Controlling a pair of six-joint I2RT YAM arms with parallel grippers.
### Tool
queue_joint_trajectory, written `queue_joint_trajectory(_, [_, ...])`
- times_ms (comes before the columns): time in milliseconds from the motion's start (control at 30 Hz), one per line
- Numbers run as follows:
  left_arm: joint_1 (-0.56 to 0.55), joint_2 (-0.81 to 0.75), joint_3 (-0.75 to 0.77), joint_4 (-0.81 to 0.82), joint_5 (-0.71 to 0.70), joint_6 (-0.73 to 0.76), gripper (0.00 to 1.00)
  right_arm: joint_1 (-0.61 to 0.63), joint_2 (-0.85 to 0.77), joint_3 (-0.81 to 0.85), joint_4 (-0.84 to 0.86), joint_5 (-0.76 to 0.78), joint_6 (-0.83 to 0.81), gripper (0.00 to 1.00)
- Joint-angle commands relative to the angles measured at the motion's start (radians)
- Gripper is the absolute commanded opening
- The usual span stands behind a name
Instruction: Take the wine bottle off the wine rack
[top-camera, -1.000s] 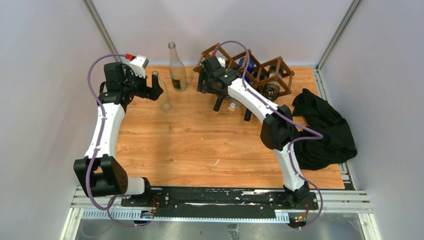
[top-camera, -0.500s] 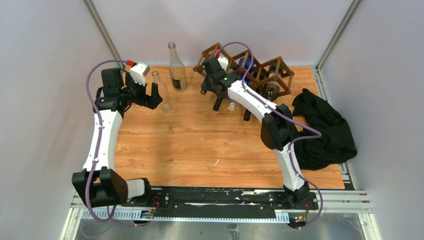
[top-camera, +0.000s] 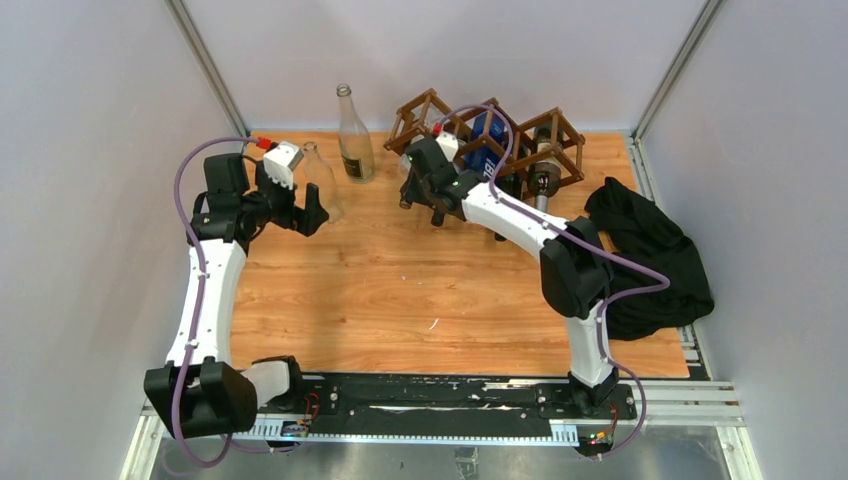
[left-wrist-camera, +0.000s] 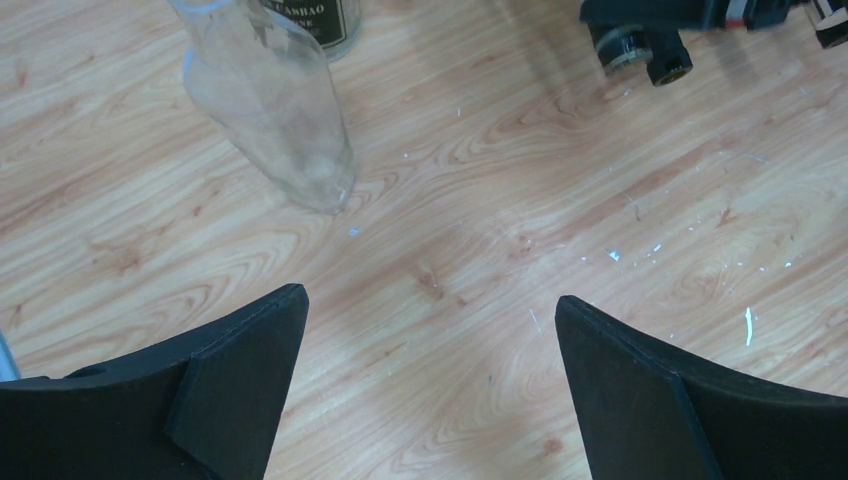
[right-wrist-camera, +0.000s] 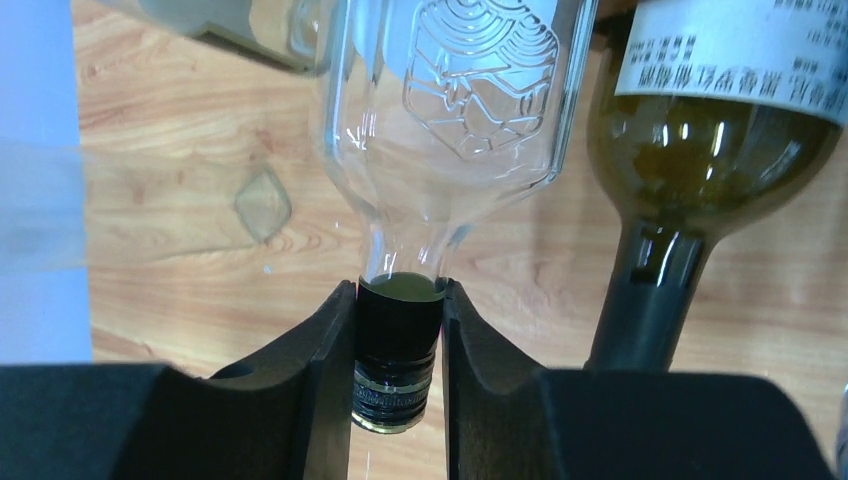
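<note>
R gripper (right-wrist-camera: 397, 335) pinched on capped neck of clear glass wine bottle (right-wrist-camera: 455, 110) at wine rack (top-camera: 520, 130): rigid, slick, breakable, prob light; neck's best hold; L gripper (left-wrist-camera: 430, 340) wide open.

A dark label (left-wrist-camera: 322, 14) on the tall clear glass bottle (top-camera: 352, 140) shows cropped letters, roughly "ASHAO" above "INE". The white label (right-wrist-camera: 745, 45) on the dark green glass bottle (right-wrist-camera: 715, 165) has characters too blurred to read. The black-capped clear glass bottle (right-wrist-camera: 440, 200) bears an embossed hexagonal emblem (right-wrist-camera: 478, 75).

Setting: robotics lab test cell. Evidence: wood-grain counter (top-camera: 400, 290) under the left claw (left-wrist-camera: 430, 297), plain grey walls (top-camera: 80, 150) beyond it, robot arms (top-camera: 205, 290) bolted to metal rail (top-camera: 690, 398).
</note>
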Motion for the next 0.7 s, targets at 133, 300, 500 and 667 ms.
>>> queue_joint_trajectory(133, [0.009, -0.028, -0.005, 0.030, 0.062, 0.037, 1.00, 0.081, -0.172, -0.170, 0.080, 0.006, 0.018, 0.00])
queue_joint_trajectory(300, [0.009, -0.041, -0.014, 0.035, 0.086, 0.061, 1.00, 0.117, -0.296, -0.325, 0.118, 0.005, 0.035, 0.00])
queue_joint_trajectory(500, [0.009, -0.039, -0.022, 0.058, 0.127, 0.057, 1.00, 0.149, -0.441, -0.467, 0.151, 0.021, 0.047, 0.00])
queue_joint_trajectory(667, [0.009, -0.034, -0.030, 0.068, 0.159, 0.047, 1.00, 0.159, -0.504, -0.496, 0.149, -0.005, 0.050, 0.00])
